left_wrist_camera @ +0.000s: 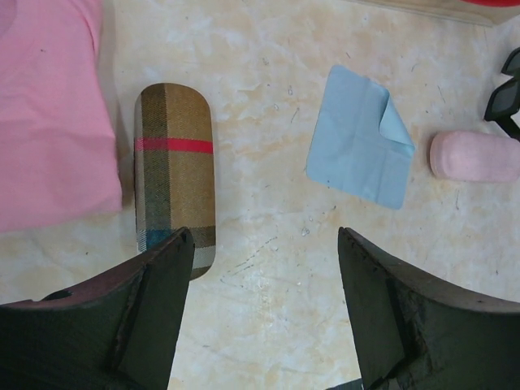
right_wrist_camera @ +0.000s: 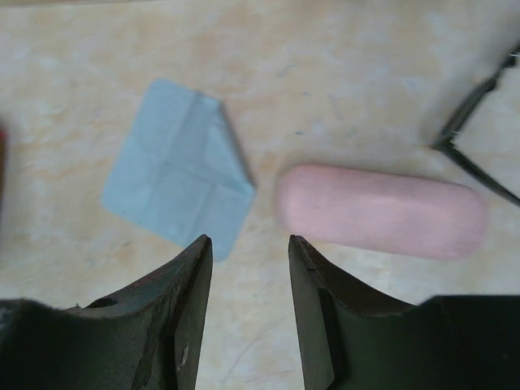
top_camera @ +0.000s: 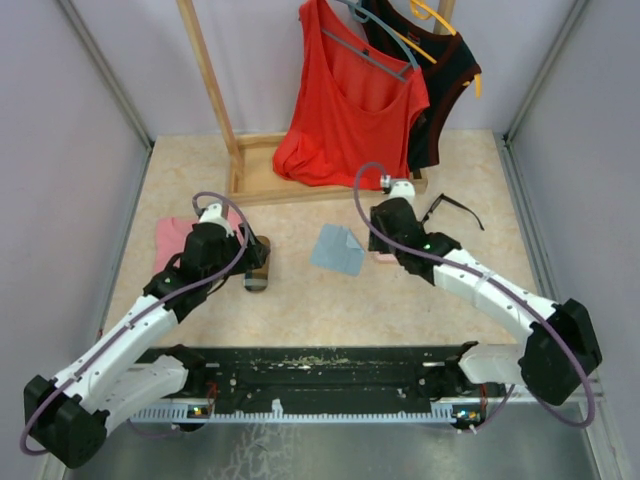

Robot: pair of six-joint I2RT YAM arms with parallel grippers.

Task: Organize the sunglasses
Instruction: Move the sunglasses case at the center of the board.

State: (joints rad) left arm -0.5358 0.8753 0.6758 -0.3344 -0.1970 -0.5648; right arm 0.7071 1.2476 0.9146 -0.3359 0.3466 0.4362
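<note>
One pair of sunglasses (top_camera: 455,210) with a thick black frame lies open on the table, right of my right gripper (top_camera: 388,242). Its thin arms (right_wrist_camera: 475,146) show at the right edge of the right wrist view, and its frame (left_wrist_camera: 505,93) at the right edge of the left wrist view. My right gripper (right_wrist_camera: 250,244) hovers partly open with nothing between its fingers, above bare table between a blue cloth (right_wrist_camera: 175,179) and the pink case (right_wrist_camera: 382,211). My left gripper (left_wrist_camera: 264,244) stands wide open and empty, its left finger just over the near end of the plaid case (left_wrist_camera: 175,175).
A pink folded cloth (top_camera: 180,235) lies left of the plaid case (top_camera: 257,272). The blue cloth (top_camera: 337,250) sits mid-table. A wooden rack base (top_camera: 250,185) stands at the back, with a red top (top_camera: 350,110) and a black top (top_camera: 445,70) hanging over it. Side walls close in both sides.
</note>
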